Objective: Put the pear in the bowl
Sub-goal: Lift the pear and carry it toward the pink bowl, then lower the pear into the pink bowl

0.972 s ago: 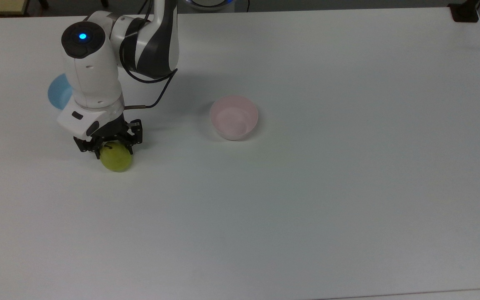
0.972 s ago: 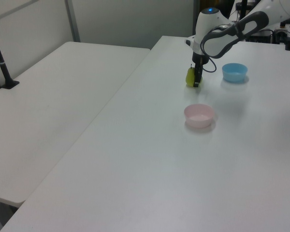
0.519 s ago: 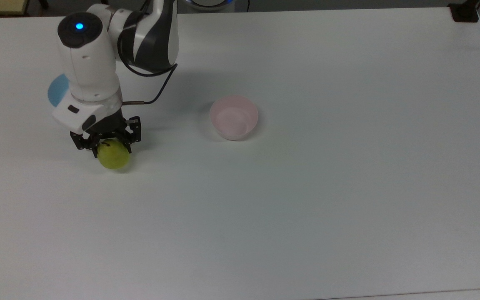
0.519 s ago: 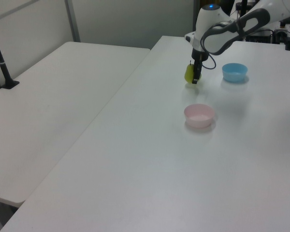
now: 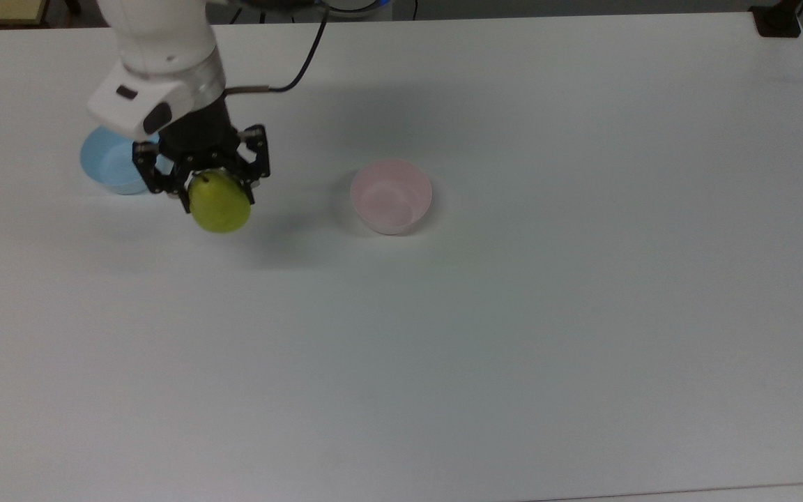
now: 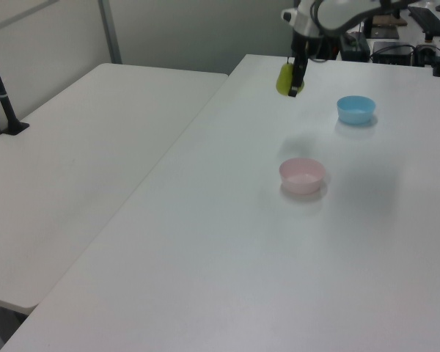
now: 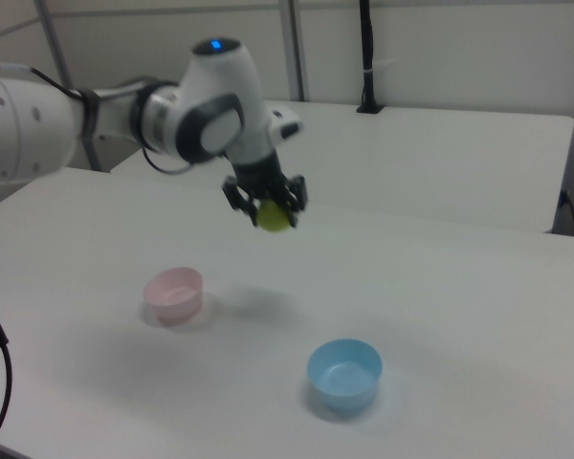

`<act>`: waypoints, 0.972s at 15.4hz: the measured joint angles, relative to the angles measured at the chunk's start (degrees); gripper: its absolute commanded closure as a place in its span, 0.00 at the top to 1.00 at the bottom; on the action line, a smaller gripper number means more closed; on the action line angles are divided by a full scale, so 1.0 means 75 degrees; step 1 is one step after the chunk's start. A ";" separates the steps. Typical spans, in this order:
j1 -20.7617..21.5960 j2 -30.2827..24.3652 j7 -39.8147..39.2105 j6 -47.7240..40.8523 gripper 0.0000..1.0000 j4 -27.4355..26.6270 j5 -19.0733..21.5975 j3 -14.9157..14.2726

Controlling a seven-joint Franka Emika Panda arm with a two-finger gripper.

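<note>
The yellow-green pear (image 5: pixel 219 204) (image 6: pixel 284 78) (image 7: pixel 275 217) hangs high above the white table (image 5: pixel 513 314), held in my gripper (image 5: pixel 212 188) (image 6: pixel 290 82) (image 7: pixel 268 212), whose black fingers are shut on its sides. The pale pink bowl (image 5: pixel 391 195) (image 6: pixel 302 175) (image 7: pixel 173 293) stands upright with nothing in it, well off to the top view's right of the pear. In the right view the pear is above and to the right of the pink bowl.
A light blue bowl (image 5: pixel 110 166) (image 6: pixel 356 108) (image 7: pixel 343 374) stands at the top view's left, partly under my arm. A second white table (image 6: pixel 81 147) lies beside this one. A black post (image 6: pixel 4 95) is clamped at the second table's edge.
My gripper has lifted the pear off the table, risen well above it, and moved a little toward the pink bowl. Both bowls have stayed put.
</note>
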 measured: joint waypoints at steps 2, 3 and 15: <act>0.0239 -0.0256 0.0413 -0.0641 0.05 0.0297 0.0002 0.0007; 0.0357 -0.0385 0.0582 -0.0895 0.05 0.0383 0.0002 0.0011; 0.1508 -0.2026 0.1578 -0.1667 0.07 -0.1067 0.0005 0.0020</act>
